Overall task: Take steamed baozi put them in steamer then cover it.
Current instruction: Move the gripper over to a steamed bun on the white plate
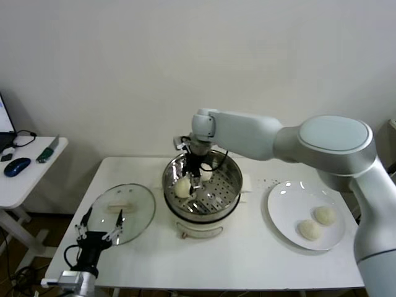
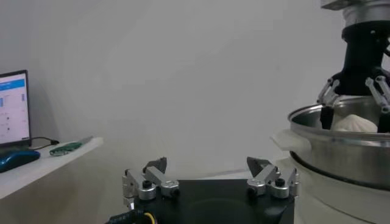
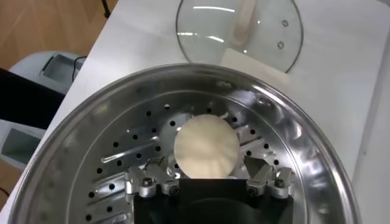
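A: Where is the right gripper [image 1: 193, 177]?

B: Down inside the steamer [image 1: 230, 183], on its left half. Its fingers [image 3: 269, 181] are spread apart, one on either side of a steamed baozi [image 3: 206, 147] that sits on the perforated floor. In the right wrist view the bun lies just ahead of the fingertips, with a gap showing on each side, so nothing is pinched.

A: Only one bun in the basket?

B: Two. The head view shows the one by the gripper at [image 1: 182, 187] and a second bun [image 1: 206, 174] just behind it, partly hidden by the gripper.

A: And the rest?

B: Two more baozi [image 1: 324, 215] and [image 1: 309, 229] lie near each other on the white plate [image 1: 281, 209], to the right of the steamer on the white table [image 1: 247, 260].

A: The lid?

B: The glass lid [image 1: 143, 204] with its white handle lies flat on the table, left of the steamer and close to it.

A: The left gripper [image 1: 99, 230]?

B: It hovers at the near left, over the lid's near edge, fingers [image 2: 150, 180] wide apart and holding nothing
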`<action>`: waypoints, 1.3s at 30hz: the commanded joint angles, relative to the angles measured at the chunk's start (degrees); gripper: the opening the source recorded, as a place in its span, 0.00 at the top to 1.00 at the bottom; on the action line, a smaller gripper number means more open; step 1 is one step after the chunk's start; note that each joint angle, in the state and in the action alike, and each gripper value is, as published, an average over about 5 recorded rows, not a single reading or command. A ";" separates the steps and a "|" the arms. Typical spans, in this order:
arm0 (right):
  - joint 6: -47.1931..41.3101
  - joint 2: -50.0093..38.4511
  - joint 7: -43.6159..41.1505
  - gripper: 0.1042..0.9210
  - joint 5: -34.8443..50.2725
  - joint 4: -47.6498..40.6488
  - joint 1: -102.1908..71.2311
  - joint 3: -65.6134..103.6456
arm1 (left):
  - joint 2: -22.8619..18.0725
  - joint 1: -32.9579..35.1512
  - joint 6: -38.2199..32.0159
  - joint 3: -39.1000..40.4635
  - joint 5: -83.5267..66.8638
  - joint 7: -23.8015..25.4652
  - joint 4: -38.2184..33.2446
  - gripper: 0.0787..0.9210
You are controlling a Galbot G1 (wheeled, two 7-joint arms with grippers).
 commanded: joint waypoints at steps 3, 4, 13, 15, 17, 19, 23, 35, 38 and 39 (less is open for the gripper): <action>1.12 -14.21 -0.60 0.12 -1.58 11.88 11.05 -0.48 | -0.08 -0.13 0.06 0.36 0.10 -0.04 -0.06 0.12; 1.29 -16.88 -0.65 0.12 -1.96 13.78 12.23 -0.57 | -0.06 -0.16 0.08 0.38 0.12 -0.06 -0.08 0.12; 3.17 -40.21 -1.53 0.12 -9.67 28.47 16.37 -2.66 | 0.19 -0.68 0.63 0.11 0.03 -0.25 -0.53 0.12; 3.98 -45.07 -1.68 0.12 -13.86 30.05 14.51 -2.24 | 0.18 -0.73 0.74 0.11 0.05 -0.27 -0.60 0.12; 4.66 -49.30 -1.78 0.12 -18.34 31.12 11.17 -0.88 | 0.17 -0.74 0.86 0.12 0.12 -0.29 -0.65 0.12; 5.41 -52.83 -1.93 0.12 -22.54 31.63 6.73 1.40 | 0.13 -0.69 0.96 0.13 0.25 -0.31 -0.73 0.12; 6.99 -58.06 -2.52 0.12 -30.73 30.62 -7.02 10.26 | -0.09 -0.41 1.22 0.14 0.71 -0.38 -1.04 0.12; 9.98 -57.88 -3.17 0.12 -41.77 21.61 -29.17 28.30 | -1.03 0.26 1.65 0.24 2.28 -0.65 -1.50 0.12; 10.28 -56.39 -3.15 0.12 -42.65 19.81 -30.10 28.64 | -1.28 0.44 1.64 0.18 2.45 -0.70 -1.43 0.12; 10.32 -55.93 -3.13 0.12 -42.80 19.39 -30.33 28.66 | -1.34 0.49 1.64 0.16 2.50 -0.73 -1.38 0.12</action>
